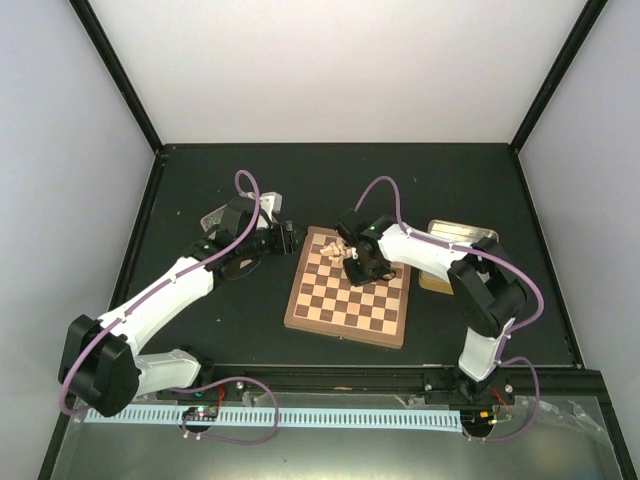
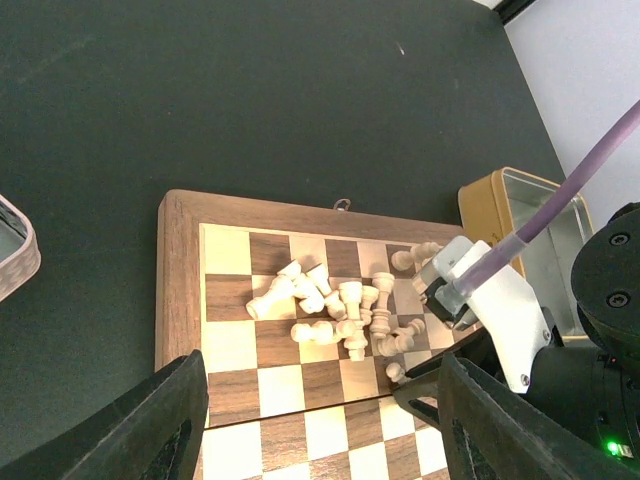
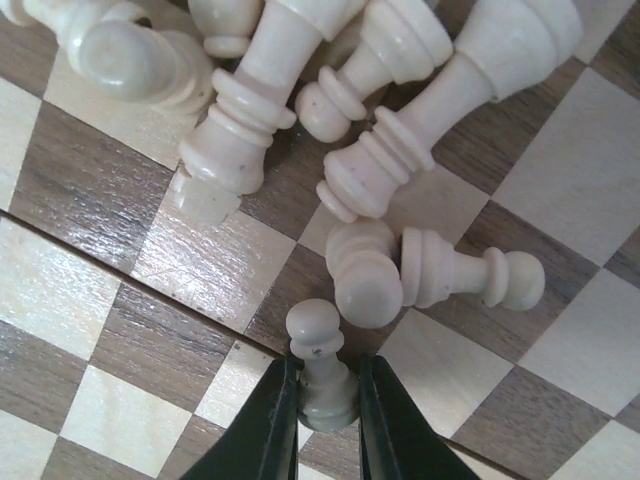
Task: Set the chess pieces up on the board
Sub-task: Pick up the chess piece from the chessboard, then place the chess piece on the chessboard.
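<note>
Dark matte table (image 1: 200, 180), enclosed by pale walls (image 1: 340, 70) with black corner posts. The board (image 1: 370, 310) lies mid-table. The chess pieces (image 2: 340, 310) lie toppled in a heap on its far-left squares. Right claw (image 3: 322, 405) pinches one pawn (image 3: 318, 345) at the heap's edge. Left claw (image 2: 320, 410) is spread and holds nothing, near the board's left edge. Gold tin (image 1: 455, 238) is partly hidden by the right arm. A second tin (image 2: 15, 250) is cut off by the frame.

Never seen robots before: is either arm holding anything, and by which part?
The right end effector pinches a pawn by its base, head poking out. The left end effector holds nothing.
</note>
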Motion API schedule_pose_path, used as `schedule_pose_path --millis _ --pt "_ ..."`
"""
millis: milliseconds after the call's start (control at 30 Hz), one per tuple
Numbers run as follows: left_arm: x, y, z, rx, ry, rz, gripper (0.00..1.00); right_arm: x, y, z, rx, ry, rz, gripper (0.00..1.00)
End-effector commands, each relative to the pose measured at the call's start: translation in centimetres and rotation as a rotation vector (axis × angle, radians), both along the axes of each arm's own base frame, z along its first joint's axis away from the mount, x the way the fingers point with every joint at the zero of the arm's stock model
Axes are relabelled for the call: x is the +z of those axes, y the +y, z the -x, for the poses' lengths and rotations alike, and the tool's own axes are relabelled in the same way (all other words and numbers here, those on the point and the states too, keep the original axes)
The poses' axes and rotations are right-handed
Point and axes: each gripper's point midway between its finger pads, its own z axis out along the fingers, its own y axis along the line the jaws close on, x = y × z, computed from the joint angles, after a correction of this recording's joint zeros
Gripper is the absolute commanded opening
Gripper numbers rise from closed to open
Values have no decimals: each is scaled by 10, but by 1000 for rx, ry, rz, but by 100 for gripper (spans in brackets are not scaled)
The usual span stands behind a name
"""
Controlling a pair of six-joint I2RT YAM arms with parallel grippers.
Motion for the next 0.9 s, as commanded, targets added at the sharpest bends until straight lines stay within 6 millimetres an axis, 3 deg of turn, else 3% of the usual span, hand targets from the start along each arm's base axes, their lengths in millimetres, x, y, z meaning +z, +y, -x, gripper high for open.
schedule_pose_path --millis 0,133,267,500,600,867 --pt "16 -3 -4 -8 -35 35 65 6 2 -2 21 -29 -11 11" --pt "17 -5 -1 -26 -30 50 66 25 5 -4 51 -111 -80 11" --pt "26 -19 8 -112 -35 107 70 61 16 -4 153 -258 -238 11" --pt "58 -58 53 -468 -44 291 80 167 48 21 403 -591 -666 14" --pt "73 -66 71 -583 -22 359 81 199 51 33 476 -676 -763 15" --pt "101 -77 100 -741 22 472 71 227 58 49 579 -737 -867 15"
